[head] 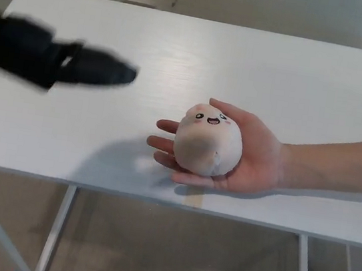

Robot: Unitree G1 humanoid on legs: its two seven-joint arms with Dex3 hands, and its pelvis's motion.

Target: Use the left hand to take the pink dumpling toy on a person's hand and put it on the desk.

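Observation:
The pink dumpling toy [208,140], a pale round plush with a small smiling face, rests in a person's upturned palm [252,156] over the front part of the white desk [179,54]. The person's forearm comes in from the right edge. My left hand [56,61] is a blurred black shape over the desk's left part, up and to the left of the toy and well apart from it. Its fingers point right toward the toy, and blur hides how they stand. My right hand does not show.
The desk's front edge [125,194] runs across the lower picture, with metal legs [56,232] and floor beneath. A shadow of my arm falls on the desk left of the person's fingers.

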